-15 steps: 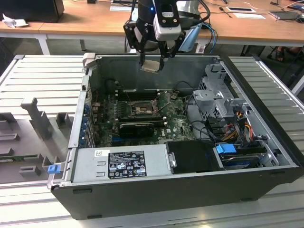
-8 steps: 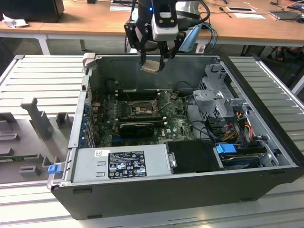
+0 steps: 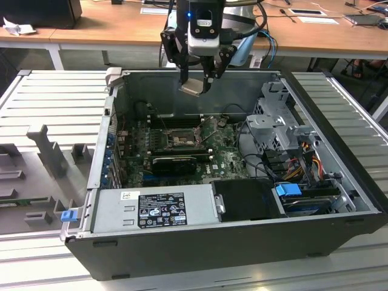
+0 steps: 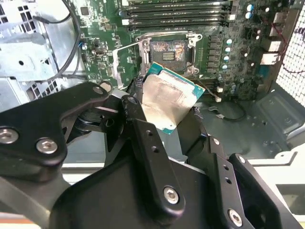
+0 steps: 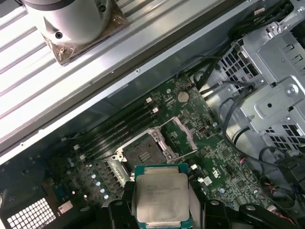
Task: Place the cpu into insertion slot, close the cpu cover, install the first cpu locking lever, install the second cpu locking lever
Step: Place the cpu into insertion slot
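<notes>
My gripper (image 3: 197,82) hangs above the open computer case, shut on the cpu (image 3: 193,88), a thin square chip with a pale metal face and a green edge. In both wrist views the black fingers clamp the cpu (image 4: 167,98) (image 5: 161,194) by two opposite edges. The insertion slot (image 3: 182,140) lies below and in front of it on the green board, its dark square (image 4: 167,51) (image 5: 143,151) bare. The cpu cover (image 5: 181,138) stands swung open beside the slot, a silvery frame (image 4: 125,57). The chip is well above the slot and touches nothing else.
A grey power supply (image 3: 157,206) fills the case's front. A long black card (image 3: 176,162) lies just in front of the slot, memory slots (image 4: 176,12) behind it. A metal drive cage (image 3: 276,121) with cables sits at the exterior view's right. Ribbed grey panels (image 3: 54,97) flank the case.
</notes>
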